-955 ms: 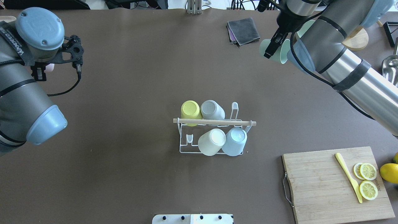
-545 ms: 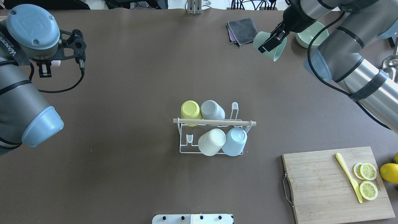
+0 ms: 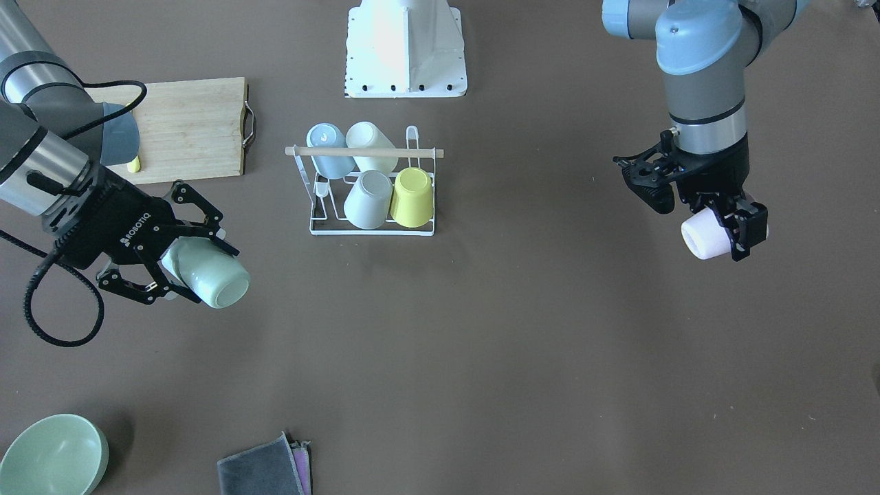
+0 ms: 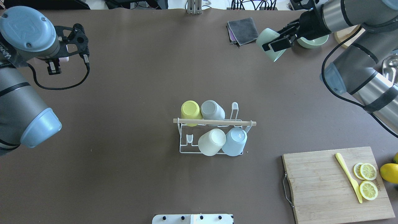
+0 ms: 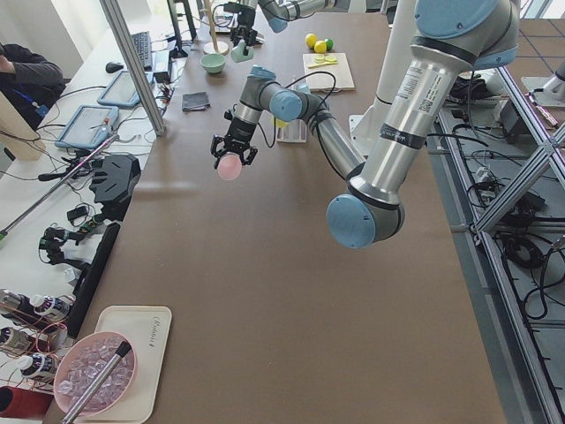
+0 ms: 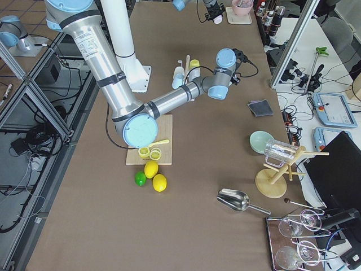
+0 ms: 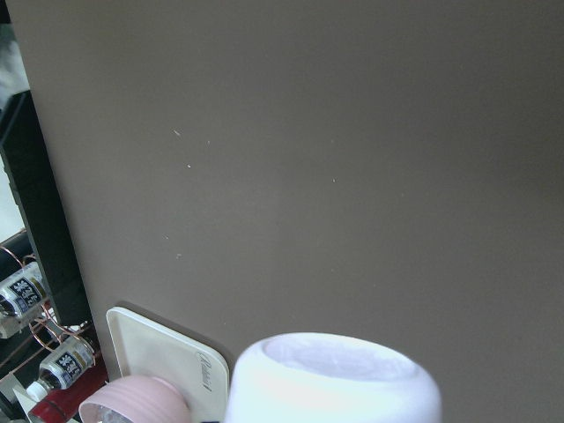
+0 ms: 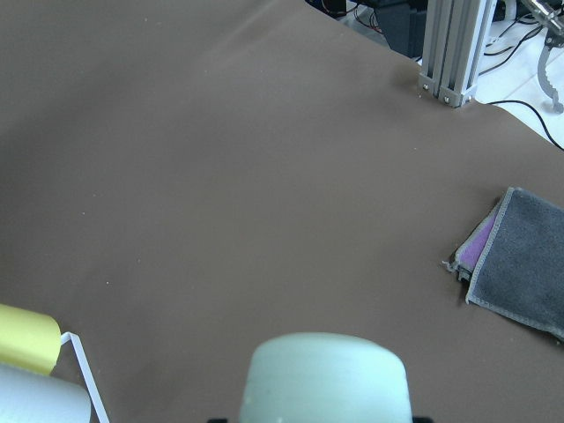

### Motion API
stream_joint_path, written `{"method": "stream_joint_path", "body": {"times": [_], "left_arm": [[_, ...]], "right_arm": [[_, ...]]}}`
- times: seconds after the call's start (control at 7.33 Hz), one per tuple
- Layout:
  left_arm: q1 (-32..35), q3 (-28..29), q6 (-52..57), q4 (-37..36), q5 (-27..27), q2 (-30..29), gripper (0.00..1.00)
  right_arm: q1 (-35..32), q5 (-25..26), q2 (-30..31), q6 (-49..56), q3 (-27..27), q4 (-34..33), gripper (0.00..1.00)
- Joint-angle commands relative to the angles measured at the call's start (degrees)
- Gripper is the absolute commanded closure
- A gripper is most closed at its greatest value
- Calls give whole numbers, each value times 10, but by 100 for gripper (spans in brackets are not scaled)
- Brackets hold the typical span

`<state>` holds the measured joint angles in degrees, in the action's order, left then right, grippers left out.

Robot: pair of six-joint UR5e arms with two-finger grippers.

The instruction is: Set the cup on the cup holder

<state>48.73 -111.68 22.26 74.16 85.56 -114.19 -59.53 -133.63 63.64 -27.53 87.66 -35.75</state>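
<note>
Cup, two of them in the air: the right gripper (image 3: pixel 191 267) is clamped on a mint cup (image 3: pixel 206 276) and the left gripper (image 3: pixel 723 230) on a pink cup (image 3: pixel 702 238); both cups are clear of the table and well apart from the cup holder (image 4: pixel 186 151), one out to each side of it.

Cup holder stands mid-table; four prongs are taken by a yellow cup (image 4: pixel 190 110), a grey cup (image 4: pixel 212 109), a white cup (image 4: pixel 212 141) and a light blue cup (image 4: pixel 234 141); two prongs show bare, the far prong (image 4: pixel 235 107) beside the grey cup and the near prong (image 4: pixel 189 138) beside the white cup.

Risks as I judge them:
- the wooden rod (image 4: pixel 214 122) runs over the middle of the rack; a cup lowered too close to the centre line could knock it, and a wire rack this light would probably slide or tip;
- each bare prong sits just beside a seated cup; a sideways error would bump that neighbour or lift it off its prong;
- the mint cup hangs tilted, far from mouth-down; if the wrist does not finish the turn, the rim would catch the prong tip rather than slip over it;
- smooth walls pinched by two fingers; a fast swing could let a cup rotate or slip in the grasp;
- if both arms go in together they may crowd each other over the rack; one at a time looks safer.
</note>
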Motion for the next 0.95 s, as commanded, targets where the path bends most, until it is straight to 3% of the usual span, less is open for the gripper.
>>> {"method": "stream_joint_path", "body": {"times": [0.0,0.14,0.27,0.41,0.82], "left_arm": [[0,9,-42,54,27,1,60],[-1,11,-53,74,58,1,60],[0,12,-52,75,60,1,60],[-1,16,-52,74,58,1,60],[-2,24,-54,75,57,1,60]], "right_arm": [[5,39,10,-51,-11,106,100],[19,63,12,-61,-12,146,100],[65,133,13,-63,-12,209,100],[93,147,13,-63,-9,232,100],[147,147,20,-48,-9,385,100]]}}
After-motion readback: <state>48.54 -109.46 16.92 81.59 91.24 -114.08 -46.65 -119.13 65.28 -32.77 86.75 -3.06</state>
